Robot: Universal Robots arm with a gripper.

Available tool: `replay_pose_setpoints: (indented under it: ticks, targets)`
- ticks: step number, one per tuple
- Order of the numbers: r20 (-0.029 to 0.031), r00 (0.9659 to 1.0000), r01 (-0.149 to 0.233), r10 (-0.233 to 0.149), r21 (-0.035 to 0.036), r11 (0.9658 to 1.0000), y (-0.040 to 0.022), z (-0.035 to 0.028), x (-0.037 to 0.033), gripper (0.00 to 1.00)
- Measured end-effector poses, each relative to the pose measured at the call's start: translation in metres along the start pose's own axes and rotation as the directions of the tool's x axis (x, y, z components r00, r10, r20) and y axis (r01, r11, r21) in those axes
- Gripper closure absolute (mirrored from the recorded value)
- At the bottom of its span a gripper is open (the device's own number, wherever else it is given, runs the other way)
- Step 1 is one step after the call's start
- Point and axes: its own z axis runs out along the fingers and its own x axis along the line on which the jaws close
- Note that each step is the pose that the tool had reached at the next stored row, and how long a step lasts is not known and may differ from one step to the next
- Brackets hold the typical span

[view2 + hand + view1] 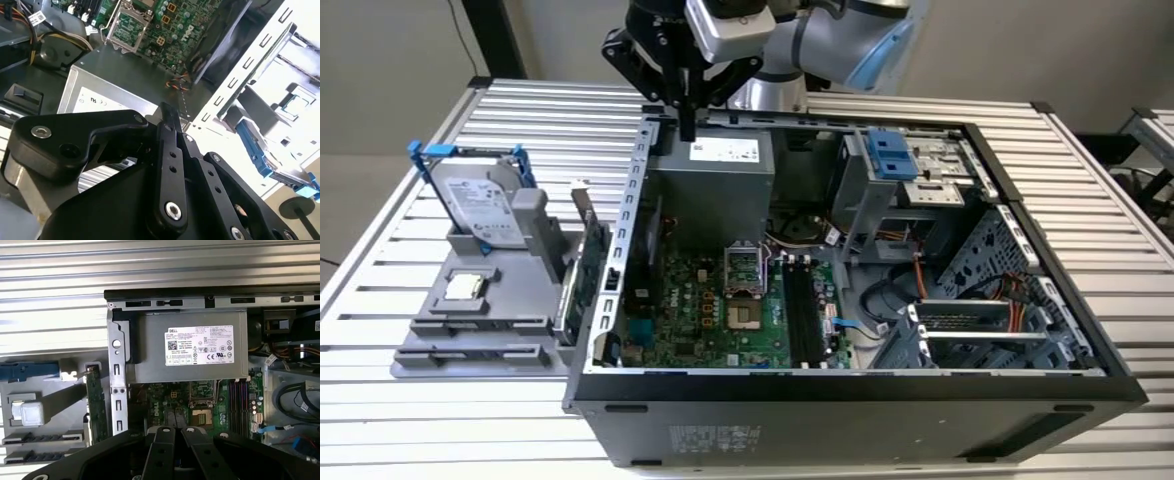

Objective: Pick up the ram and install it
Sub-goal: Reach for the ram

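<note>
The ram [478, 325] is a long, narrow, dark strip lying in a slot of the grey holder [420, 360] on the exterior view's left, outside the case. In the first wrist view the ram [42, 438] lies the same way, with a second strip like it just beside it. My gripper [687, 132] hangs over the back left corner of the open computer case [854, 385], above the power supply [714, 185], far from the ram. Its fingers [165, 440] are closed together with nothing between them. The motherboard's black slots [803, 315] lie low inside the case.
An upright green card [587, 270] with a metal bracket stands between holder and case wall. A hard drive [483, 205] in a blue frame and a small square chip [463, 288] sit on the holder. Cables and drive cages [947, 300] fill the case's right side.
</note>
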Motion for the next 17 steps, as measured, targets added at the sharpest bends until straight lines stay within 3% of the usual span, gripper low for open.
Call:
replay_pose_setpoints:
  ticks: [17]
  targets:
    - [0.0001, 1.0, -0.001, 0.001, 0.0, 1.0, -0.0007, -0.0001, 0.0027, 1.0]
